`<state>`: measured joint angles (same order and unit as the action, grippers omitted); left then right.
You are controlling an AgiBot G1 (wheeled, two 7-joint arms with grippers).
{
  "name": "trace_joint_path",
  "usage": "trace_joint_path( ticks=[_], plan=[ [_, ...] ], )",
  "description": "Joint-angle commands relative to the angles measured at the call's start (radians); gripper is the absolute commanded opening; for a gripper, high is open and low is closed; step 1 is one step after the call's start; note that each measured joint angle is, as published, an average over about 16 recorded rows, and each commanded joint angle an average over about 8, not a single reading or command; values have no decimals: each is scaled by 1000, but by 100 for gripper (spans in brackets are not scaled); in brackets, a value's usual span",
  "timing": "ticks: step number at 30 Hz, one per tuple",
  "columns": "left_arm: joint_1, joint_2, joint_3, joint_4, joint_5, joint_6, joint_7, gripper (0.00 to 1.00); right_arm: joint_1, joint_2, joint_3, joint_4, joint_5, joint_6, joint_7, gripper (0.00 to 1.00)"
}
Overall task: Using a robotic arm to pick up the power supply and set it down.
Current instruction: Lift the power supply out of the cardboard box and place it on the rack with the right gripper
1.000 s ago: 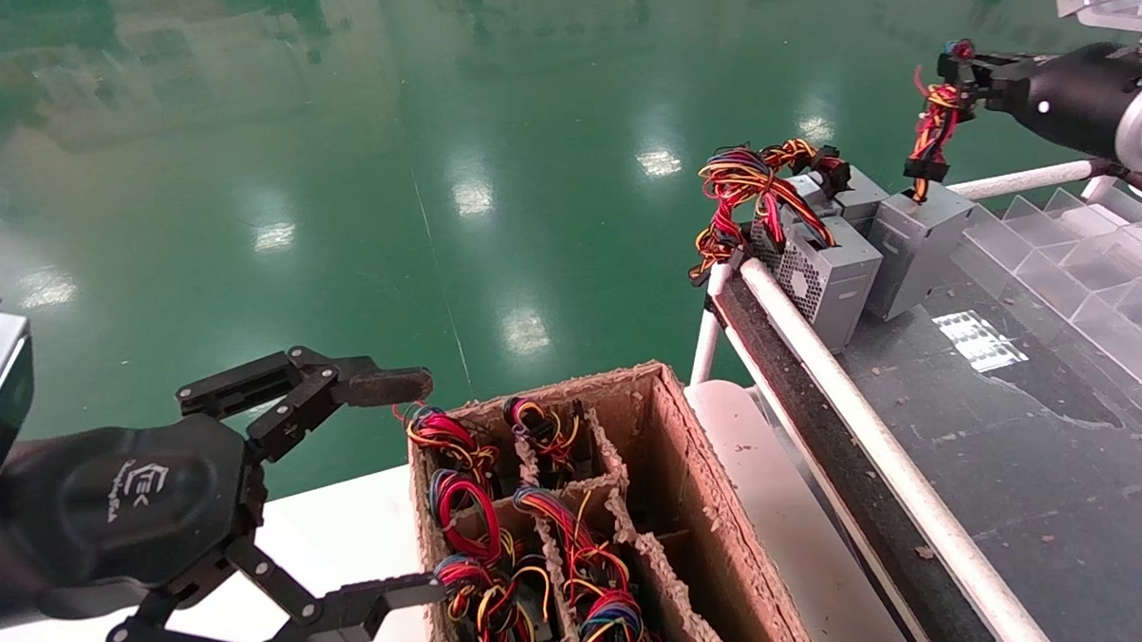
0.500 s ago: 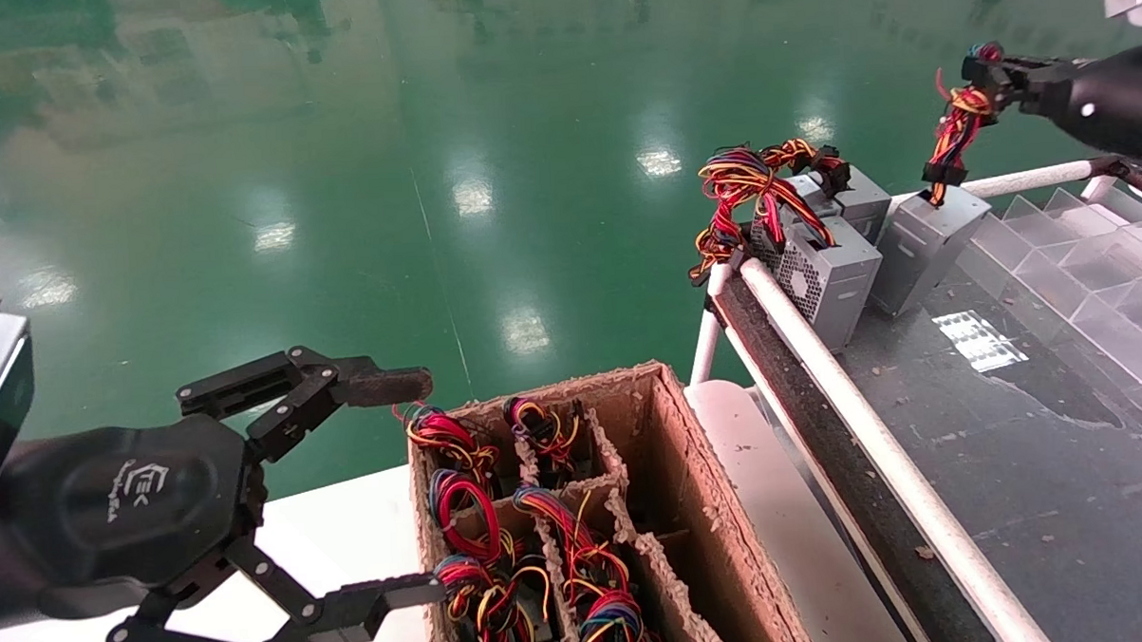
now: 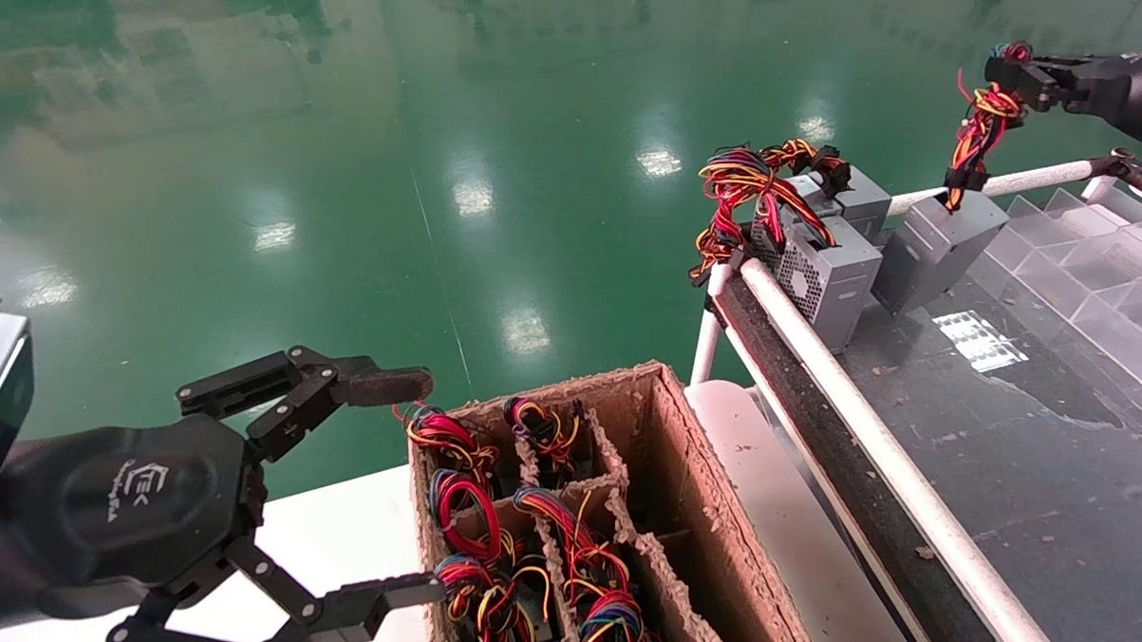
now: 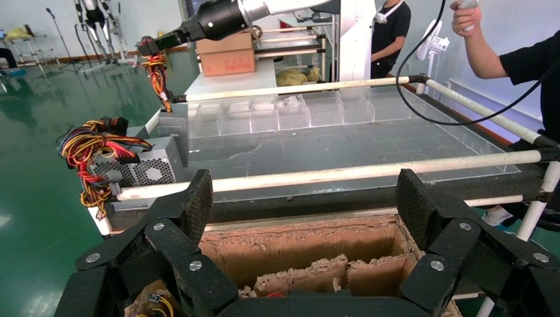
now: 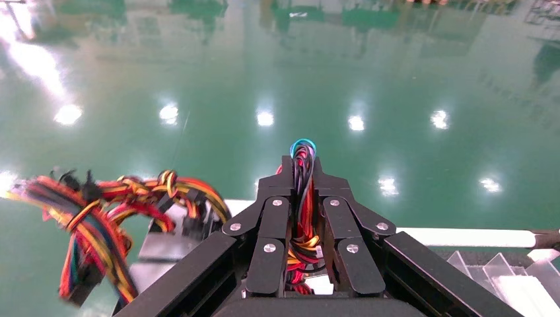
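Note:
The power supply [image 3: 939, 242], a plain grey metal box, hangs tilted by its slim bundle of red, yellow and orange wires [image 3: 978, 136] at the far right, over the dark table's back corner. Whether its lower corner touches the table I cannot tell. My right gripper [image 3: 1009, 66] is shut on the top of that bundle; the right wrist view shows the wires [image 5: 302, 198] pinched between its fingers [image 5: 277, 224]. The left wrist view shows the same right gripper [image 4: 148, 47] and the bundle [image 4: 158, 76] far off. My left gripper [image 3: 401, 488] stands open and empty beside the cardboard box.
A second grey box with a vent face [image 3: 821, 274] and a big wire tangle [image 3: 747, 191] leans at the white rail [image 3: 869, 434]. A divided cardboard box [image 3: 690, 469] holds several wired units. Clear plastic dividers [image 3: 1092, 284] line the table's right side. A person [image 4: 522, 59] stands beyond the table.
My right gripper has moved to the right with the wire bundle, pulling the power supply rightward and tilting it away from the vented box. The left arm has not moved.

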<state>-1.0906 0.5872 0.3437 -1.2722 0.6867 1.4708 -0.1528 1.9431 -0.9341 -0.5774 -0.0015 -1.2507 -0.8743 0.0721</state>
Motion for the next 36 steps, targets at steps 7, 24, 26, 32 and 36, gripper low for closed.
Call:
trace_joint_path(
  ticks=[7,24,26,32,36],
  plan=[
    [0,0,0,0,0,0,0,100,17,43,-22,6,-32,-115,6,0],
    [0,0,0,0,0,0,0,100,48,63,-57,14,-81,-268,-14,0],
    [0,0,0,0,0,0,0,100,47,58,-56,13,-80,-272,-15,0],
    [0,0,1,0,0,0,0,100,54,59,-59,16,-83,-297,-25,0],
    [0,0,1,0,0,0,0,100,57,55,-60,15,-86,-299,-34,0]
  ],
)
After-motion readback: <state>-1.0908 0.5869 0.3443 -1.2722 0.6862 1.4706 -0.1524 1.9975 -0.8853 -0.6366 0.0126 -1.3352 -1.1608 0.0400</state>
